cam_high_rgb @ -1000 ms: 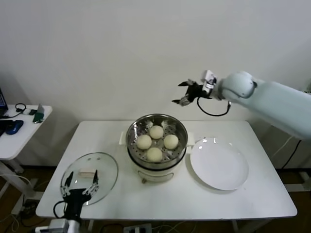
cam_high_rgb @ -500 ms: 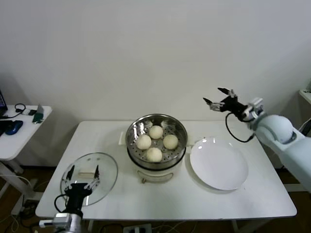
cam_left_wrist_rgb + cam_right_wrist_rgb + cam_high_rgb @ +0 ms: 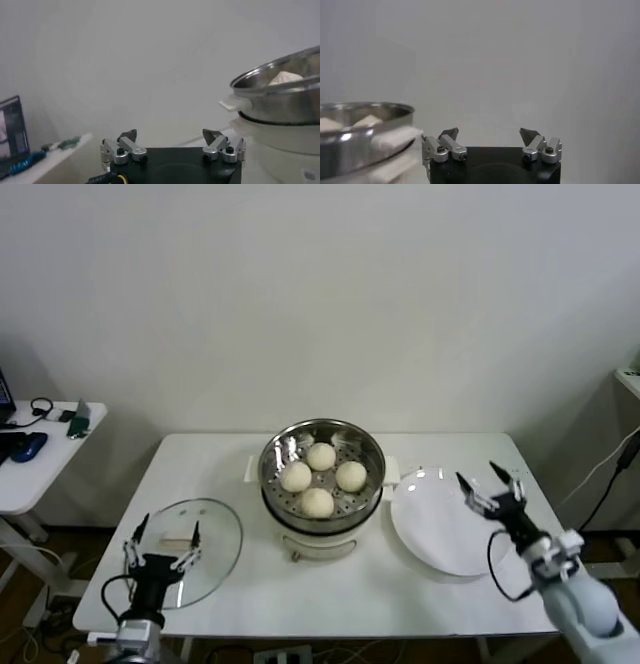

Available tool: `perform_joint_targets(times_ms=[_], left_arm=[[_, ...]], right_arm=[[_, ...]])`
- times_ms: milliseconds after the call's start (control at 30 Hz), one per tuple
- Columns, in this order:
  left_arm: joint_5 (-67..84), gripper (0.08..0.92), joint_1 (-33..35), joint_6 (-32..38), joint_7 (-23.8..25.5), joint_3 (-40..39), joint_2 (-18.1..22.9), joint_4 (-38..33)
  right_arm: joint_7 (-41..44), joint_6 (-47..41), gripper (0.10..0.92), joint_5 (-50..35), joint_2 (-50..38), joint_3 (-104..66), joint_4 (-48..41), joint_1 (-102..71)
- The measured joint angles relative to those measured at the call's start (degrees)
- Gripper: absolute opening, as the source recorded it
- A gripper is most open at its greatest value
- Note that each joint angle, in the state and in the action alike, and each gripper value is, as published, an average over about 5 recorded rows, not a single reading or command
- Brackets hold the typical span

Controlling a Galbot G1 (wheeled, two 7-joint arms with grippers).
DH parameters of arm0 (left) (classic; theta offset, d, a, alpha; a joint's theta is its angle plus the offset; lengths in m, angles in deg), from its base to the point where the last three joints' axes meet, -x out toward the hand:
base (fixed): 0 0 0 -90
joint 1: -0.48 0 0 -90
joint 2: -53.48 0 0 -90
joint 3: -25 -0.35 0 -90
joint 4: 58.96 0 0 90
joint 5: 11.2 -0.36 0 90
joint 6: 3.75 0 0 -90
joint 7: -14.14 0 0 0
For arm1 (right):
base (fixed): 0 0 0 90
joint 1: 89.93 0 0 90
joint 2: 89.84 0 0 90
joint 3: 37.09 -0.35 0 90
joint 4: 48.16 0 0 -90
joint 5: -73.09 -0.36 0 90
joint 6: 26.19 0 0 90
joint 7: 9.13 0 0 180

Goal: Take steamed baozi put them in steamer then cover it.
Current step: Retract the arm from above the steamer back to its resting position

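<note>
Four cream-white baozi [image 3: 321, 475] lie in the shiny steel steamer [image 3: 275, 452], which sits on its cream pot base at the table's middle. The steamer rim also shows in the left wrist view [image 3: 280, 80] and in the right wrist view [image 3: 365, 112]. The clear glass cover [image 3: 215, 529] with its white handle lies flat on the table at the front left. My left gripper [image 3: 162, 544] is open and empty, high over the cover's near edge. My right gripper [image 3: 492, 486] is open and empty, high over the right edge of the white plate.
A flat white plate [image 3: 435, 519] lies right of the steamer. A small side table [image 3: 45, 464] with cables and small items stands at the far left. The white wall rises behind the table.
My right arm has swung from high behind the steamer down to the right, over the plate's right edge. My left gripper has risen slightly at the cover's near edge.
</note>
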Motion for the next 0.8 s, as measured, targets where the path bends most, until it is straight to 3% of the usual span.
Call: perform_joint_targets(times_ms=[433,800], left_arm=[[-26.33,0.823,0.59,3.97,-7.79,0.57,-2.16,3.2],[-53.65,0.823,-0.87,-0.92,-14.69,0.58,-1.25,10.54]], right_arm=[[0.84,12.04,0.823,3.23,11.07,-4.84,-0.07,-11.0],[-0.74,14.79,0.823,4.11,15.4,-6.29,0.14,-13.34]])
